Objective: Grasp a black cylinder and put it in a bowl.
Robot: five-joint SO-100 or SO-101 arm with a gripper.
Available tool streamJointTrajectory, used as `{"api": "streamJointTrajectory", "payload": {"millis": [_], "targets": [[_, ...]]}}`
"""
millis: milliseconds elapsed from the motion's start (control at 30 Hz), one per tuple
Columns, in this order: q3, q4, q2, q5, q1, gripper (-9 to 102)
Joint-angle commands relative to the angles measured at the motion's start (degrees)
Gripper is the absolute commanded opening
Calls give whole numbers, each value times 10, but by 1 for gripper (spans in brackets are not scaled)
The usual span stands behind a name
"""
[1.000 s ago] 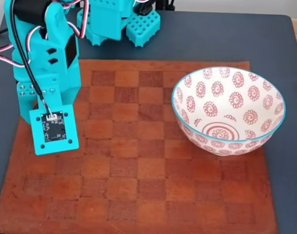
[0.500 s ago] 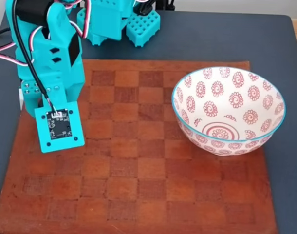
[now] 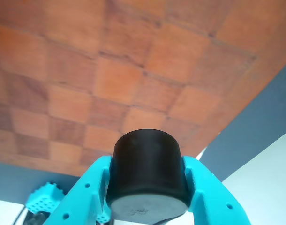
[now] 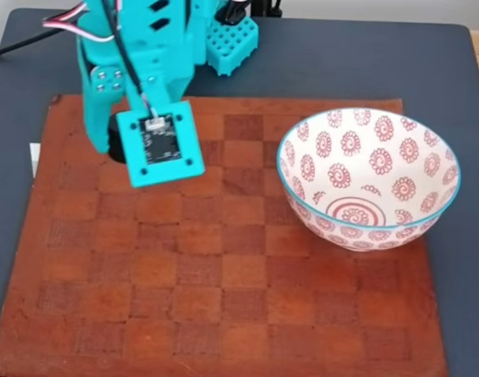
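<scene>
So in the fixed view, going left to right: one teal arm [image 4: 141, 71] over the checkered board's [image 4: 224, 275] upper left, then one bowl [image 4: 369, 177] on the board's right side, nothing in it. Wrist view shows the gripper [image 3: 147, 187] clamped on the one black cylinder [image 3: 147, 176], a finger [image 3: 89, 197] pressed to each side, held up off the board.

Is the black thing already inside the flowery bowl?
No, the black cylinder sits clamped between the teal fingers in the wrist view, and the bowl holds nothing in the fixed view.
</scene>
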Motion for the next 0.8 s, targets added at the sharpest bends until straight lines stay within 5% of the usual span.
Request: {"api": "streamJointTrajectory", "payload": {"millis": [0,367,767], "targets": [[-15,5,37,38,-55,15],[-25,5,38,150,-178,15],[-96,6,38,156,-200,15]]}}
